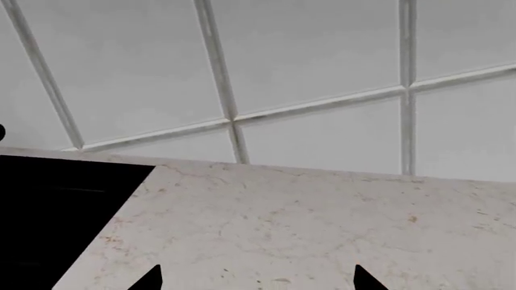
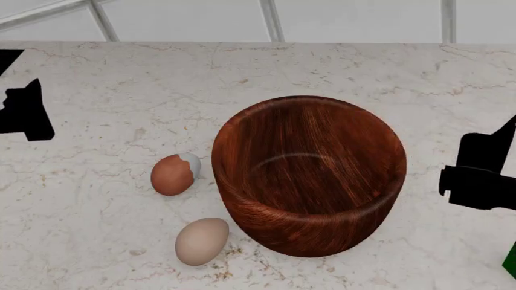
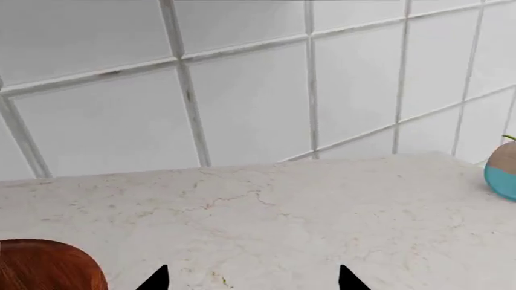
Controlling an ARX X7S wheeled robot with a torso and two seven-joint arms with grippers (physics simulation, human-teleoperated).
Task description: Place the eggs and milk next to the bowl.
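The bowl (image 2: pixel 310 175) stands upright near the middle of the marble tabletop (image 2: pixel 105 241) in the head view, its thick rim open to the top. The reddish-brown egg (image 2: pixel 173 174) lies at 9 o'clock from the bowl, just beside its wall, with the whitish patch turned toward the bowl. The pale egg (image 2: pixel 202 241) lies at about 7 o'clock from the bowl, also just beside the wall, and near the front edge of the view. The two eggs are close but apart.

Only a small green corner (image 2: pixel 509 261) shows at 4 o'clock from the bowl, at the picture's edge; I cannot tell what it is.

The left hand (image 1: pixel 258 281) hangs over bare marble with its two dark fingertips spread wide, holding nothing. The right hand (image 3: pixel 251 279) is also spread wide and holds nothing; the bowl's rim shows beside it. The tabletop ends at the tiled wall (image 2: pixel 354 15) at 12 o'clock. A round blue and tan thing (image 3: pixel 503 171) rests on the tabletop far from the right hand, cut by the picture's edge.
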